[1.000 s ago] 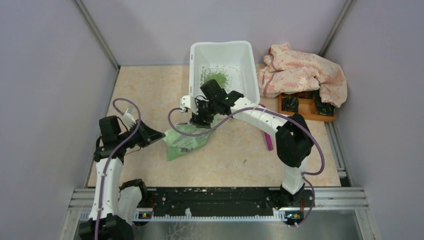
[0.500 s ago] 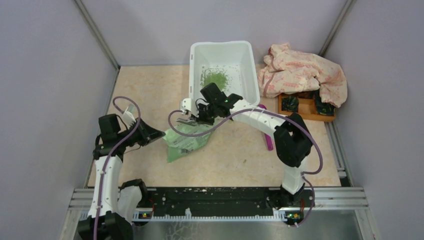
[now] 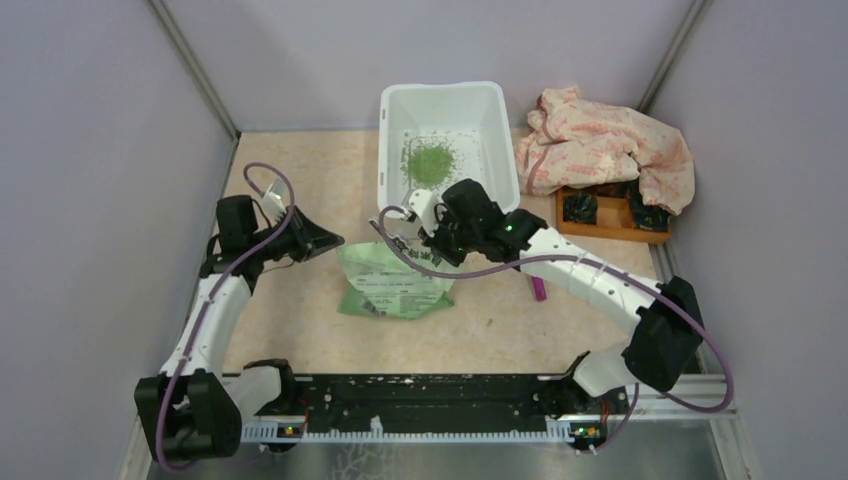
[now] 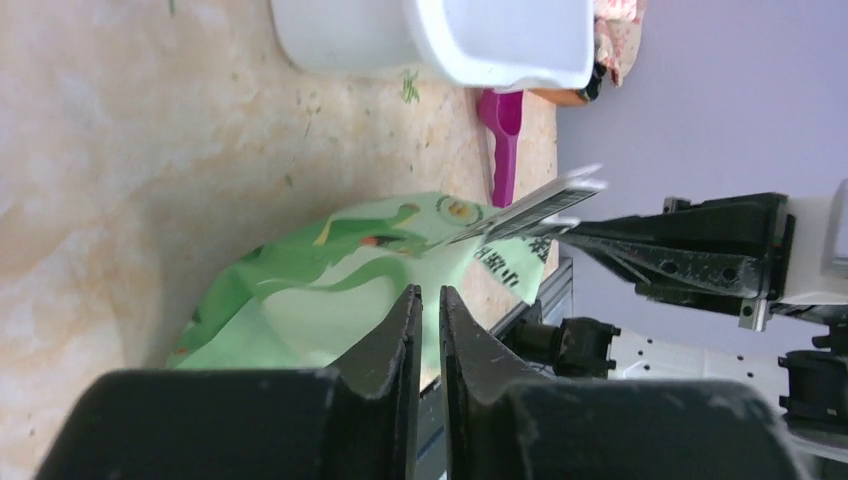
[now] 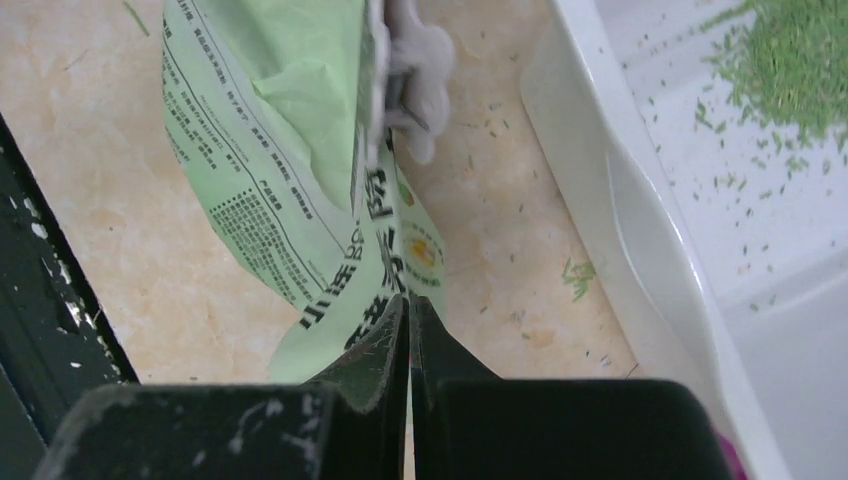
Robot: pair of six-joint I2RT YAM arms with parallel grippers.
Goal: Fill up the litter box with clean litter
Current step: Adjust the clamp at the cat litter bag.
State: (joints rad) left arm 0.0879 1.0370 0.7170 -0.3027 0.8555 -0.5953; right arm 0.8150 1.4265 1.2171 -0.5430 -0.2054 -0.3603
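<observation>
The box (image 3: 447, 106) sits at upper centre of the top view. A pile of litter (image 3: 430, 162) lies on its floor, with stray grains around it. Just below the box, the bag (image 3: 392, 285) rests on the tabletop (image 3: 290, 180) with its top raised. The left jaws pinch the bag's upper-left corner, a thin slit between them. The right jaws are pressed together on its upper-right edge. A scoop (image 3: 538, 288) lies right of the bag.

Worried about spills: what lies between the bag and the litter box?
Only tabletop with a few stray green granules separates bag and litter box, seen in the right wrist view.
</observation>
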